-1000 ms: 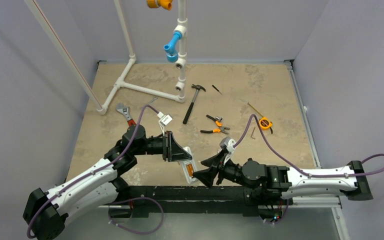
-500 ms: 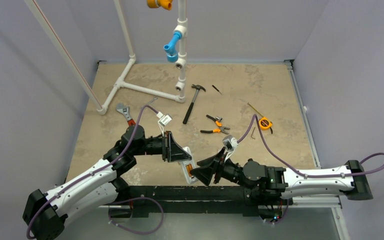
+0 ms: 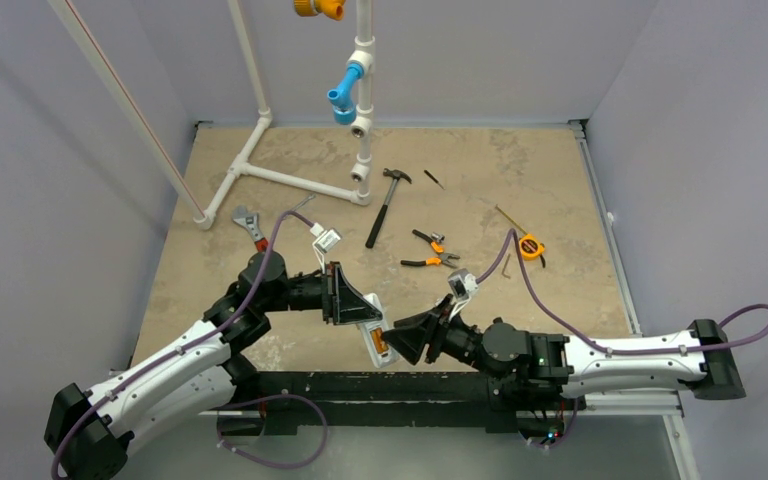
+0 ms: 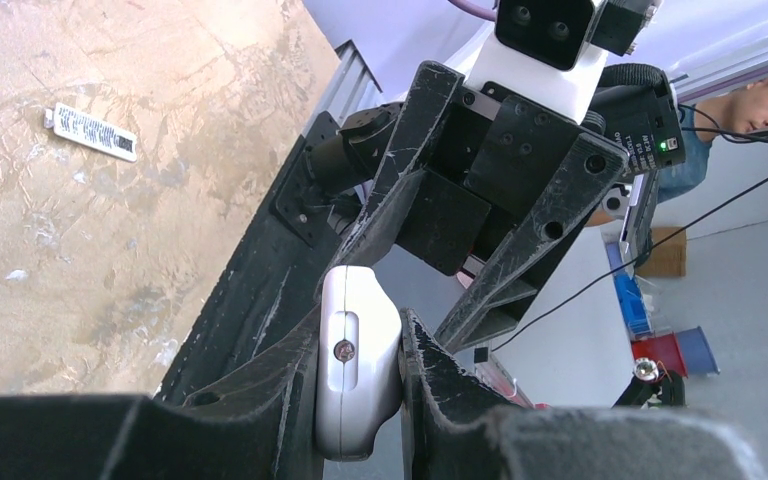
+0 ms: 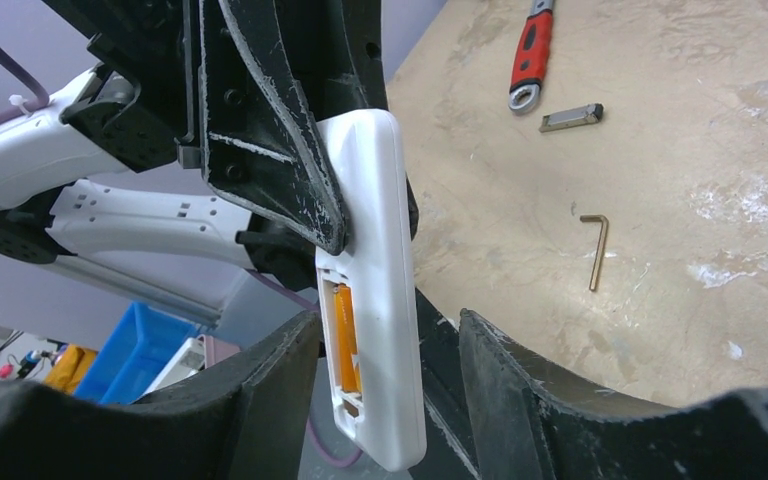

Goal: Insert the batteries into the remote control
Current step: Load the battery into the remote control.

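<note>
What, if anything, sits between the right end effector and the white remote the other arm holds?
Nothing visible. The right end effector, open, flanks the remote control near its orange batteries; the left end effector grips it.

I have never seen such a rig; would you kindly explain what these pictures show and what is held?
Two robot arms are bolted at the near edge of a table. One picture looks down from above; the other two come from cameras on each wrist. The left end effector is shut on a white remote control, with orange batteries showing in its open back. The right end effector is open, its jaws either side of the remote's battery end. On the table lie a hammer, pliers, a tape measure and a wrench.
</note>
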